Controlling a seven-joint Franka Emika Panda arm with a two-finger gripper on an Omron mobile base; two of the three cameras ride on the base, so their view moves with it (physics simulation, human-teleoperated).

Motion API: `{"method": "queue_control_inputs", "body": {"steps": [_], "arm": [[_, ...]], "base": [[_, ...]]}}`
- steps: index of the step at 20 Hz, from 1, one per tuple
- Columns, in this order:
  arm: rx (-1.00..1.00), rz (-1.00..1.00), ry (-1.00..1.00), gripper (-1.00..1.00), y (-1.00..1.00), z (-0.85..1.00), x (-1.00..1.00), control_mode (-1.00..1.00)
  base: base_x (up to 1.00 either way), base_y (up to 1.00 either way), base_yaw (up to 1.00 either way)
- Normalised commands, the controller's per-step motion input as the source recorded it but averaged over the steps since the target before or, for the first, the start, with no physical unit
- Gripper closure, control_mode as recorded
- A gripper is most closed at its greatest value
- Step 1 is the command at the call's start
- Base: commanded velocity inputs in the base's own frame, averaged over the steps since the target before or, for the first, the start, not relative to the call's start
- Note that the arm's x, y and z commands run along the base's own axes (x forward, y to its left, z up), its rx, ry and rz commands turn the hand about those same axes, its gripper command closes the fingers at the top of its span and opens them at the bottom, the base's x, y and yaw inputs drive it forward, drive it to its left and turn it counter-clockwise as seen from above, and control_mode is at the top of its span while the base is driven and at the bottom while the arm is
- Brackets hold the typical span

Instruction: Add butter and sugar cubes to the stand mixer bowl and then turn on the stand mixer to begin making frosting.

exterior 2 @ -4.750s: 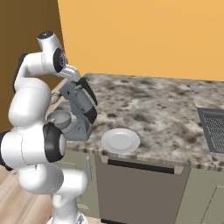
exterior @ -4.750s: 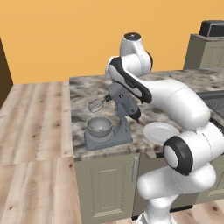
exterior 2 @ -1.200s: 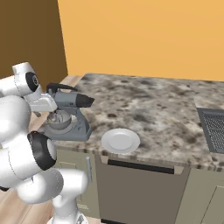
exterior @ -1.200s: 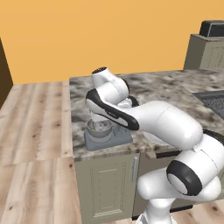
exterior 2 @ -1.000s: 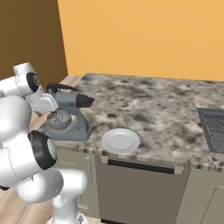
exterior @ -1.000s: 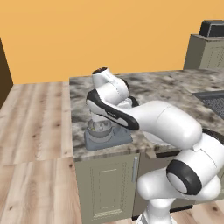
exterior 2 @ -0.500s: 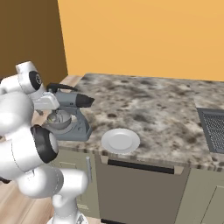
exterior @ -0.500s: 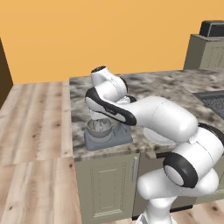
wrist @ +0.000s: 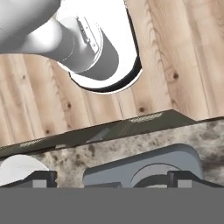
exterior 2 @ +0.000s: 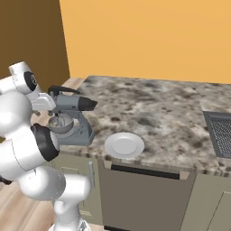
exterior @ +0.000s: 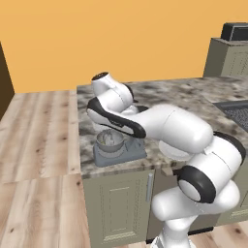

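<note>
The stand mixer bowl (exterior: 110, 140) — grey metal, round and deep — sits on the flat base of the stand mixer (exterior 2: 72, 113) at the near left corner of a mottled stone counter (exterior 2: 153, 108). From the left base view the white arm's bend crosses over the mixer, hiding its head; the bowl and the base plate show beneath it. The right base view gives what that hides: the mixer's grey head with its black-tipped nose pointing right, over the bowl (exterior 2: 61, 122). A flat white plate (exterior 2: 125, 145) lies just right of the mixer near the counter's front edge. In the hand view the gripper (wrist: 111, 177) looks down at the mixer's base (wrist: 144, 164) and the counter edge, with wood floor (wrist: 183, 57) beyond; its two dark fingertips stand wide apart, holding nothing.
</note>
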Motion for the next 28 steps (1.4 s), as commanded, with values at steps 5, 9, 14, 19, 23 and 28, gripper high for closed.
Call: {"method": "queue_control_inputs", "body": {"steps": [5,9,14,19,23,28], "arm": [[-0.07,0.00,-0.15,-1.00,0.03,0.19,0.09,-1.00],[-0.05,0.00,-0.14,-1.00,0.00,0.03,0.04,-1.00],[-0.04,0.00,-0.07,-1.00,0.00,0.00,0.12,-1.00],[-0.01,0.00,-0.01,-1.00,0.00,0.00,0.33,-1.00],[-0.01,0.00,0.00,-1.00,0.00,-0.02,0.22,-1.00],[-0.02,0.00,0.00,-1.00,0.00,-0.11,0.03,-1.00]], "base": [[0.00,0.00,0.00],[0.00,0.00,0.00],[0.00,0.00,0.00],[0.00,0.00,0.00],[0.00,0.00,0.00],[0.00,0.00,0.00]]}}
